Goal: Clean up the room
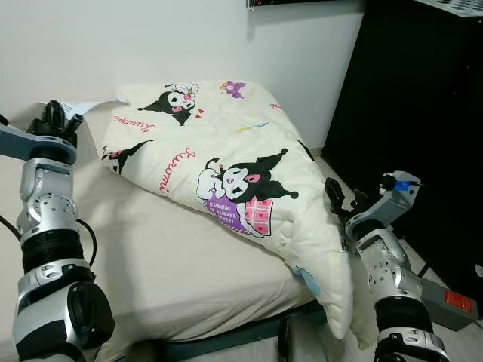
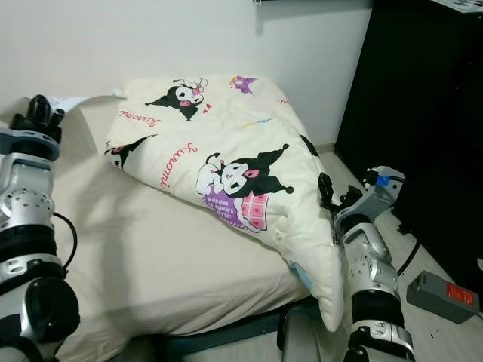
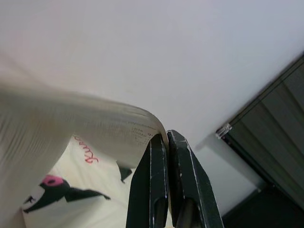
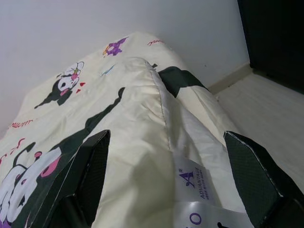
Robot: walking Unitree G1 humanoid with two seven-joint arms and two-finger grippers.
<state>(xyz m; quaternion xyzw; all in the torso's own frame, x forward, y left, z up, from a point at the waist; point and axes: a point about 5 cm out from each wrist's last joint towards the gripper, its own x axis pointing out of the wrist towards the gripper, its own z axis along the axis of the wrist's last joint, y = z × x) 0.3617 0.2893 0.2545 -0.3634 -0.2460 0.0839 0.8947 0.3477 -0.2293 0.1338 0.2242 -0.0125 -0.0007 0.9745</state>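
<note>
On the bed (image 1: 166,264) the cream cartoon-print comforter (image 1: 226,162) lies bunched toward the right edge, soft, bulky and floppy, the left end effector (image 3: 166,142) pinched tight on some printed paper, the right end effector (image 4: 166,190) spread wide around the hanging labelled hem, likely the best hold.

From the head, we look forward and down at the bed (image 1: 166,264); both eye views share the comforter (image 1: 226,166). The left wrist camera faces the wall (image 3: 142,47) at close range; the right wrist camera sits just over the comforter edge
</note>
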